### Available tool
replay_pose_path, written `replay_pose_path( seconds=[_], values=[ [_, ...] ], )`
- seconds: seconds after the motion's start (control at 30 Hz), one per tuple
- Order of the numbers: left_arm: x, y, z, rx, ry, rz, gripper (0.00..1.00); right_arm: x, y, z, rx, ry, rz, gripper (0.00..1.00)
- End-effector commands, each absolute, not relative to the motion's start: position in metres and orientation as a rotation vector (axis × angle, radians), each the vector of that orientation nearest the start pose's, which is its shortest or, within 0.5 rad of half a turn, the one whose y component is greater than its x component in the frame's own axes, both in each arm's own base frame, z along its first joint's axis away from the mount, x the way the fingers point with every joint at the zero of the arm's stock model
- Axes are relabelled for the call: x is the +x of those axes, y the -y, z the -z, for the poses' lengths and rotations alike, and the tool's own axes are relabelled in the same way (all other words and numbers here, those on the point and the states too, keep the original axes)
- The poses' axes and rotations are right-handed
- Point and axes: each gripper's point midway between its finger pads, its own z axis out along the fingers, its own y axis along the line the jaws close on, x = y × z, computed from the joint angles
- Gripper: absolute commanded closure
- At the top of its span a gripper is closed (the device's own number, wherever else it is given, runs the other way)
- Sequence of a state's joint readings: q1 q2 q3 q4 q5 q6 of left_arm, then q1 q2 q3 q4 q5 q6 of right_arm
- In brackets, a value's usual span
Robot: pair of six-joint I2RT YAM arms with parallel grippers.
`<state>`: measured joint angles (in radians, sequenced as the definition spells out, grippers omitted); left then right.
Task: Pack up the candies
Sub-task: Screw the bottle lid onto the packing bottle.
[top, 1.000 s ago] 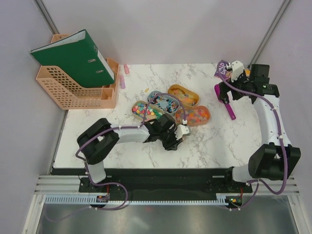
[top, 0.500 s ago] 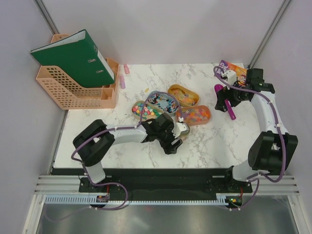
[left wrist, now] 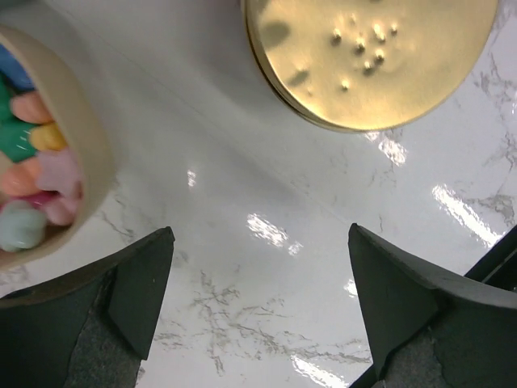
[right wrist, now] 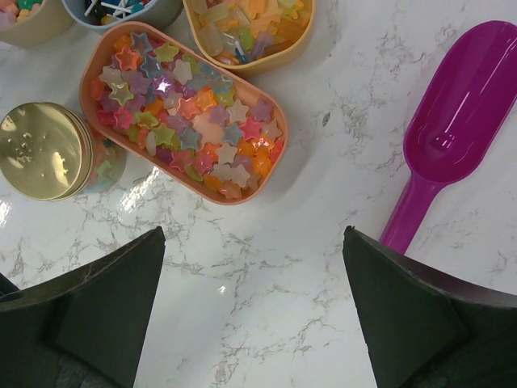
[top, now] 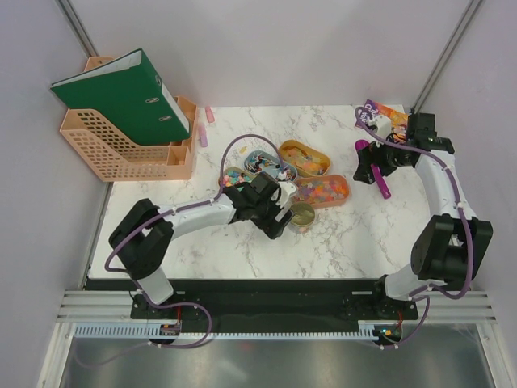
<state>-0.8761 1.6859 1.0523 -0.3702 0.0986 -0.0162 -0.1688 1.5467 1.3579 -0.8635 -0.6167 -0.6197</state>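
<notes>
Right jaws: wide, empty, over bare tabletop (right wrist: 266, 275). The scoop (right wrist: 456, 121) lies just beside the right-hand finger. I'd shift you over it, straddle the handle crosswise, go low, then close. Star candies (right wrist: 190, 113) sit ahead-left of those jaws, not between them. Left jaws are also wide and empty, with the gold lid (left wrist: 367, 56) just ahead.
</notes>
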Motion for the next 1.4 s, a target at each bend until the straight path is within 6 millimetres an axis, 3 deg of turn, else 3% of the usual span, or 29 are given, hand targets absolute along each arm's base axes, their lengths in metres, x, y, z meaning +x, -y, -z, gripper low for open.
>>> replay_pose_path(
  seconds=[0.0,0.1,0.13,0.17,0.2,0.23,0.27,0.37,0.6,0.7,0.83,0.97,1.17,1.37],
  values=[
    [0.249,0.314,-0.083,1.083,-2.307,0.478,0.05,0.367,-0.026,-0.208,-0.724,-2.174,-0.432,0.02],
    [0.248,0.328,-0.097,1.027,-2.158,0.607,0.06,0.363,-0.028,-0.212,-0.731,-2.155,-0.428,0.02],
    [0.234,0.317,-0.078,1.042,-2.164,0.630,0.04,0.363,-0.027,-0.211,-0.738,-2.153,-0.424,0.02],
    [0.239,0.332,-0.100,1.019,-2.019,0.712,0.01,0.362,-0.028,-0.212,-0.744,-2.150,-0.420,0.02],
    [0.229,0.335,-0.099,1.060,-1.977,0.769,0.01,0.362,-0.027,-0.212,-0.752,-2.149,-0.416,0.02],
    [0.220,0.327,-0.084,1.075,-1.981,0.782,0.01,0.361,-0.027,-0.215,-0.766,-2.143,-0.407,0.02],
    [0.220,0.331,-0.088,1.071,-1.929,0.805,0.01,0.358,-0.027,-0.214,-0.795,-2.144,-0.400,0.02],
    [0.207,0.327,-0.068,1.099,-1.915,0.840,0.02,0.348,-0.026,-0.212,-0.881,-2.139,-0.378,0.02],
    [0.235,0.355,-0.033,1.135,-1.840,0.784,0.04,0.327,-0.024,-0.196,-1.013,-2.138,-0.357,0.02],
    [0.233,0.369,-0.014,1.211,-1.770,0.796,0.04,0.317,-0.024,-0.178,-1.068,-2.146,-0.366,0.02],
    [0.218,0.373,0.027,1.330,-1.720,0.775,0.05,0.301,-0.020,-0.148,-1.222,-2.153,-0.369,0.02],
    [0.208,0.375,0.043,1.395,-1.616,0.750,0.05,0.292,-0.013,-0.122,-1.379,-2.148,-0.392,0.02],
    [0.209,0.383,0.066,1.435,-1.465,0.663,0.05,0.300,-0.009,-0.090,-1.521,-2.132,-0.488,0.02],
    [0.209,0.412,0.069,1.432,-1.428,0.731,0.05,0.321,0.000,-0.085,-1.581,-2.123,-0.476,0.02]
  ],
)
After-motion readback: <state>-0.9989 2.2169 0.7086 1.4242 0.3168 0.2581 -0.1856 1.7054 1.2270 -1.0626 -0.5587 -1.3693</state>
